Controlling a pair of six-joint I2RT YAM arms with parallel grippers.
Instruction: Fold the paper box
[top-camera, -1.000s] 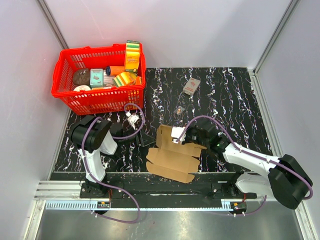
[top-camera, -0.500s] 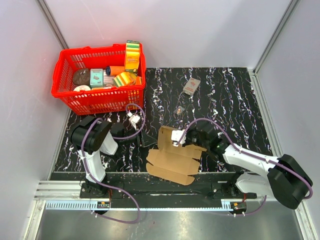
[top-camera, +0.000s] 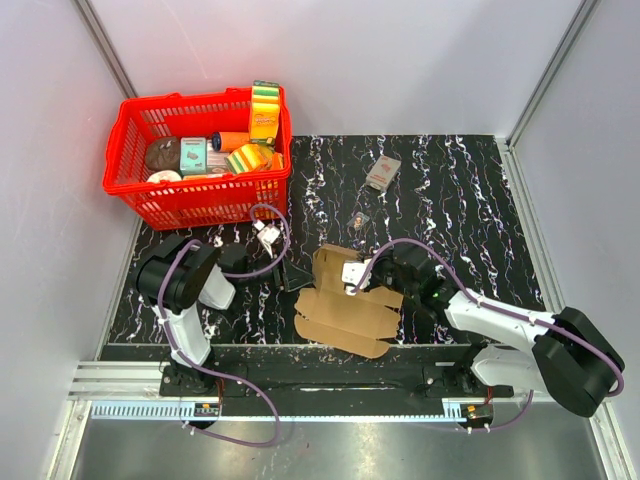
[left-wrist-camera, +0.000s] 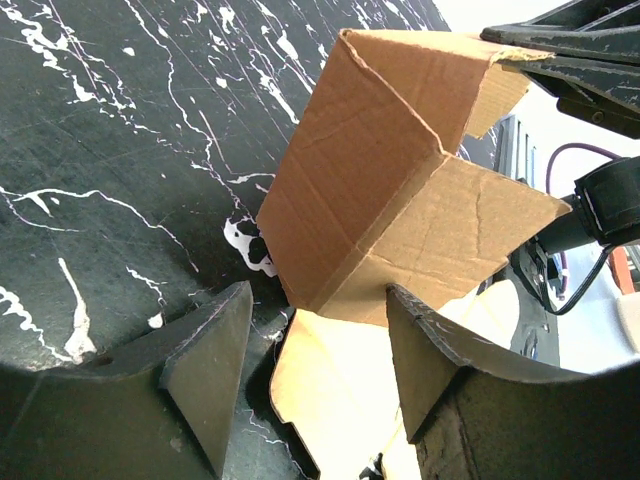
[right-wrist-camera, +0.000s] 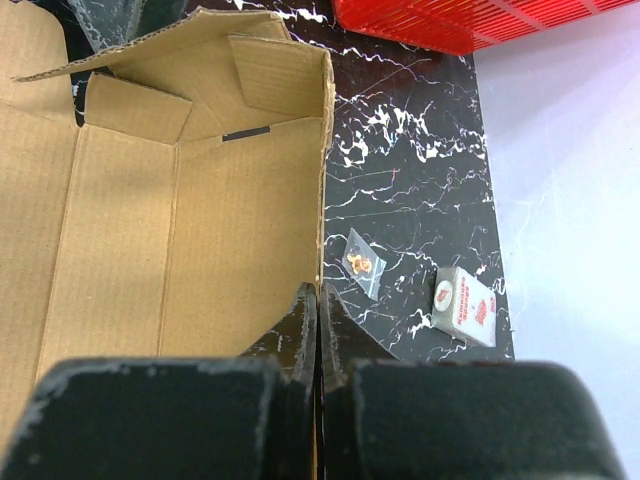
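The paper box (top-camera: 340, 318) is a brown cardboard sheet, partly folded, lying near the table's front edge. One panel (right-wrist-camera: 200, 220) stands raised. My right gripper (right-wrist-camera: 318, 292) is shut on that panel's edge, seen from above at the box's right side (top-camera: 360, 276). My left gripper (left-wrist-camera: 318, 295) is open at the box's left side (top-camera: 290, 274). In the left wrist view the raised panel and flaps (left-wrist-camera: 380, 170) stand just ahead of its fingers. A lower flap lies in the gap between them, not gripped.
A red basket (top-camera: 195, 205) full of packaged goods stands at the back left. A small grey-and-red packet (top-camera: 382, 172) (right-wrist-camera: 465, 305) and a small clear bag (top-camera: 360, 218) (right-wrist-camera: 361, 263) lie on the black marbled table behind the box.
My right gripper has shifted slightly left with the panel in its grip, and the box has moved slightly back. The left arm has hardly moved.
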